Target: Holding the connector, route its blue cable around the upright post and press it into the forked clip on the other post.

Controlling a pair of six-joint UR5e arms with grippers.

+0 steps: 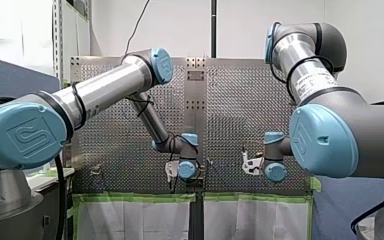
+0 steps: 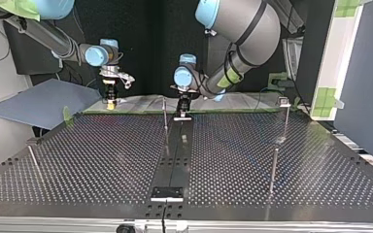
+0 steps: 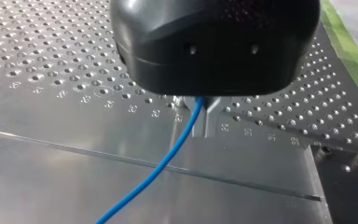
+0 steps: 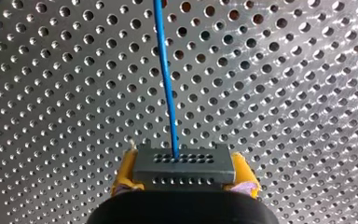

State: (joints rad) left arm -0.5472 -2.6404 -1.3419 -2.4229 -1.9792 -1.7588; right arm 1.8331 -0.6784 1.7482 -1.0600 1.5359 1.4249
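At the top view's left, my right claw (image 2: pixel 110 99) is closed, its yellow pads clamping the grey rectangular perforated connector (image 4: pixel 184 161). The thin blue cable (image 4: pixel 165 74) runs from the connector over the perforated metal surface (image 2: pixel 102 155). To the right, just past a thin upright metal post (image 2: pixel 165 114), my left claw (image 2: pixel 182 111) hangs low, and the cable emerges beneath it. It is closed on the cable.

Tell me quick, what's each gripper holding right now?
Left gripper: jaws closed on the blue cable.
Right gripper: jaws closed on the connector.
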